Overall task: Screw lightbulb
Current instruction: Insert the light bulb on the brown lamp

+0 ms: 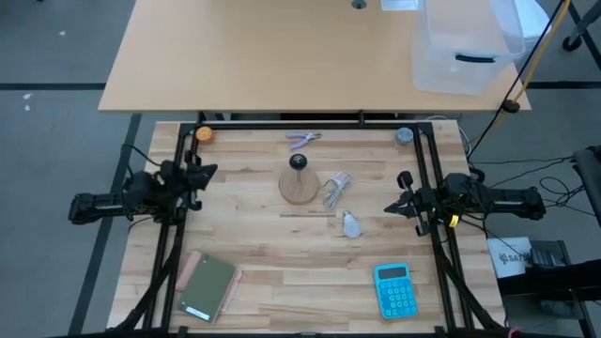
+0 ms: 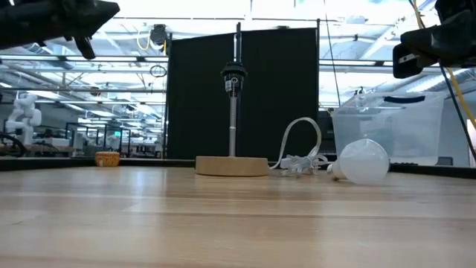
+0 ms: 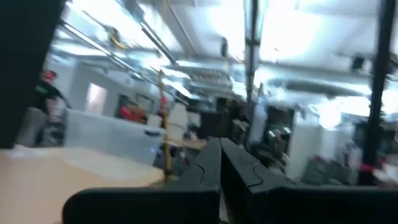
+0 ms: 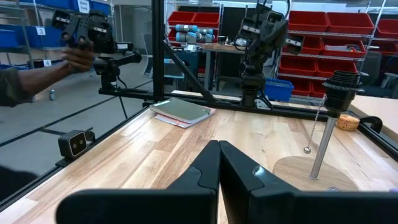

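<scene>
The lightbulb (image 1: 350, 223) (image 2: 361, 161) lies on its side on the wooden table, right of centre. The black socket (image 1: 299, 161) (image 4: 345, 84) stands on a thin post on its round wooden disc (image 1: 299, 186) (image 2: 232, 165). A coiled white cord (image 1: 336, 189) lies between disc and bulb. My left gripper (image 1: 207, 172) (image 3: 219, 152) hovers at the table's left edge, shut on nothing and tipped upward toward the room. My right gripper (image 1: 398, 202) (image 4: 219, 152) hovers at the right edge, shut on nothing, pointing level across the table toward the socket.
A green notebook (image 1: 208, 284) lies near left, a blue calculator (image 1: 394, 289) near right, purple pliers (image 1: 302, 139) at the far edge. A black frame (image 1: 310, 124) rims the table. Beyond the near side a person's hand (image 4: 81, 59) holds a device.
</scene>
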Controlling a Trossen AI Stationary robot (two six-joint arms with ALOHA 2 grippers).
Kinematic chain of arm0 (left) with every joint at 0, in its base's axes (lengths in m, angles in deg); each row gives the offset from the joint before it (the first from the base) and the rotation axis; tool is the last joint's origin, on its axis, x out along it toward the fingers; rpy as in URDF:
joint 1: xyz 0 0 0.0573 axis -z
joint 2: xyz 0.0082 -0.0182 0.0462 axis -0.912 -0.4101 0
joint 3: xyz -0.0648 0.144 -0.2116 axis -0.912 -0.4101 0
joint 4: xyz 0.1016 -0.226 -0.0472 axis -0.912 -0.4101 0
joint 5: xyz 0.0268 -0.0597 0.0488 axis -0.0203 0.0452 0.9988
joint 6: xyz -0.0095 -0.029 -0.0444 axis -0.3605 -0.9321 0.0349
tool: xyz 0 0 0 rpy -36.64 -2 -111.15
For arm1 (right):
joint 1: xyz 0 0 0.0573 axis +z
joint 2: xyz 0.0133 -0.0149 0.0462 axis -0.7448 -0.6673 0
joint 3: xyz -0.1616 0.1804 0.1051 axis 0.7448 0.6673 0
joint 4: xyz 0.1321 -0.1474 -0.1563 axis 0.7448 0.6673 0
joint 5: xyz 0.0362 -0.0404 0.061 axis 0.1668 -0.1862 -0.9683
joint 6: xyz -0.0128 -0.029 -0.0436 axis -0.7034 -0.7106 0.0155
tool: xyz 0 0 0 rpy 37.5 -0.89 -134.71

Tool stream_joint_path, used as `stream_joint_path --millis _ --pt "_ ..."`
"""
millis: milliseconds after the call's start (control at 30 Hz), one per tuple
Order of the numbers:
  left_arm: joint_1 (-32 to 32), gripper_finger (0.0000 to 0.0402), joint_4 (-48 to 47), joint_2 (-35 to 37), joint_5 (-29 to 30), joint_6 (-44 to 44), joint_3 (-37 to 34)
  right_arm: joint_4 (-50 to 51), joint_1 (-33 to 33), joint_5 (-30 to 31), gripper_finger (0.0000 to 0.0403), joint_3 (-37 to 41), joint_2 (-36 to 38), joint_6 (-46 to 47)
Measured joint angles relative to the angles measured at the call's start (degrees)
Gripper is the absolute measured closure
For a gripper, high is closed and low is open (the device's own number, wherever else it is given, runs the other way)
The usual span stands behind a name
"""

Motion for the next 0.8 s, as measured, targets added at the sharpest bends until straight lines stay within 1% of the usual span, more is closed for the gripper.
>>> stream_joint_path --millis 67,100,167,233,333,467,600,700,800 --pt "-0.02 0.0401 3.24 -1.54 0.40 -0.27 0.00 0.01 0.00 -0.02 0.0403 0.00 0.00 0.00" --pt "0.01 0.0401 4.34 -2.56 -0.29 -0.34 0.04 0.02 0.00 0.00 0.0403 0.00 0.00 0.00" --pt "0.00 0.0401 4.64 -5.19 -2.47 -0.98 0.84 -0.02 0.00 0.00 0.0403 0.00 0.00 0.00" --pt "0.04 0.0401 4.58 -8.95 -3.34 -2.04 2.69 -0.17 0.00 -0.02 0.0403 0.00 -0.01 0.00" --pt "0.60 0.0401 4.66 -16.00 -3.67 -1.76 6.05 -0.15 0.00 0.00 0.0403 0.00 -0.02 0.00" --pt "0.67 0.0401 2.55 -26.51 -3.46 2.33 10.84 -0.17 0.00 0.00 0.0403 0.00 -0.02 0.00" --pt "0.63 0.0401 1.00 -35.98 -0.90 4.86 13.63 -0.69 0.00 0.00 0.0403 0.00 -0.02 -0.51" --pt "0.03 0.0401 0.43 -41.06 -0.89 4.10 13.88 -3.97 0.00 -0.05 0.0403 0.00 -0.02 -1.43" --pt "-0.31 0.0401 0.76 -45.22 -0.88 1.50 13.90 -13.68 0.00 -0.07 0.0403 0.00 -0.04 1.77"
